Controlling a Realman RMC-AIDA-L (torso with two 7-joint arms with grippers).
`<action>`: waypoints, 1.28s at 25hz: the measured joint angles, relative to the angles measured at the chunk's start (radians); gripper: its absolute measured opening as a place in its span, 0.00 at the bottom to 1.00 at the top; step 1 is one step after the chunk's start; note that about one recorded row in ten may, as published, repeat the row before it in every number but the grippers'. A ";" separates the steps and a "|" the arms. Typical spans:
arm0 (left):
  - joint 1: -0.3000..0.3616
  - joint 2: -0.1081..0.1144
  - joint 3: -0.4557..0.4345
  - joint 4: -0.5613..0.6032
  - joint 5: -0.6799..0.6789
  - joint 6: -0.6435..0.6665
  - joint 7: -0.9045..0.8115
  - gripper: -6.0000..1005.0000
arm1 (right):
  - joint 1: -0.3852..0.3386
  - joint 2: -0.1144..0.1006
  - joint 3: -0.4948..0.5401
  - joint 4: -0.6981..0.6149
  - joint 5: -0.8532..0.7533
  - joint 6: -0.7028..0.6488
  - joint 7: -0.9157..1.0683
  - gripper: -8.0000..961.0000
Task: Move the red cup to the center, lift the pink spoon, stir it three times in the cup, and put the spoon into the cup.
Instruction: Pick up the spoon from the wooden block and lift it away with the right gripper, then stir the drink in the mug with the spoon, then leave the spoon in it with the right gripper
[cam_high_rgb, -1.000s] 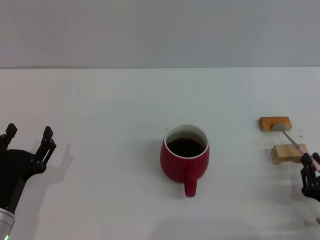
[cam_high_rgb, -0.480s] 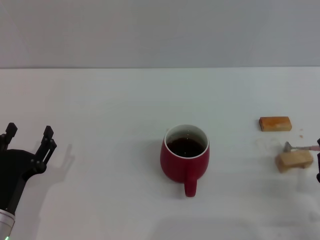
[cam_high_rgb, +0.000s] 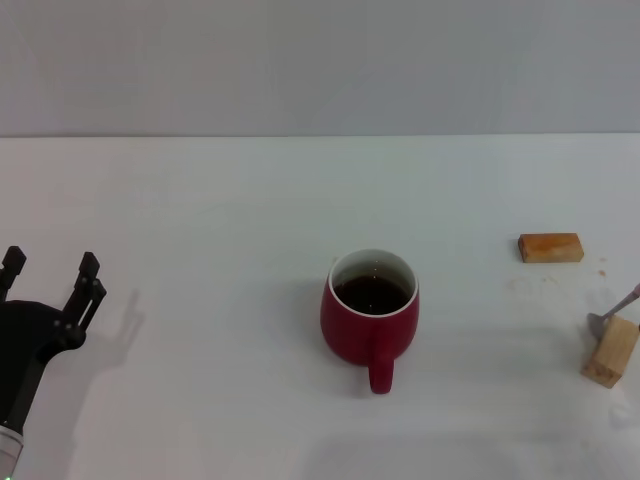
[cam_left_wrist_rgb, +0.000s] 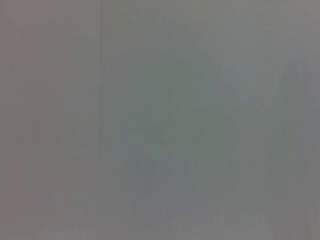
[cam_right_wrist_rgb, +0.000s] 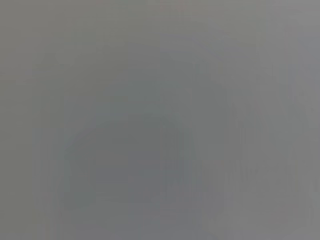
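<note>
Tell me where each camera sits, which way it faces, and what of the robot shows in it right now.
Head view: on the head, looking forward and down at the table; shows the cup, the spoon at the right edge, two wooden blocks, and the left gripper, open, low on the left.
Left wrist view: on the left wrist; a featureless grey field, no robot part.
Right wrist view: on the right wrist; likewise grey, nothing recognisable.
Shared: nothing identifiable across views; the wrist views match only in showing blank grey.
</note>
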 joint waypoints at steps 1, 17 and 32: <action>0.000 0.000 0.000 0.000 0.000 0.000 0.000 0.81 | 0.000 0.000 0.000 0.000 0.000 0.000 0.000 0.01; 0.004 0.003 0.000 0.003 -0.004 0.001 -0.011 0.81 | 0.062 -0.004 -0.010 0.073 -0.004 -0.155 0.009 0.01; 0.005 0.003 -0.003 0.003 -0.008 0.000 -0.011 0.81 | 0.213 -0.001 -0.059 0.130 -0.085 -0.135 0.061 0.01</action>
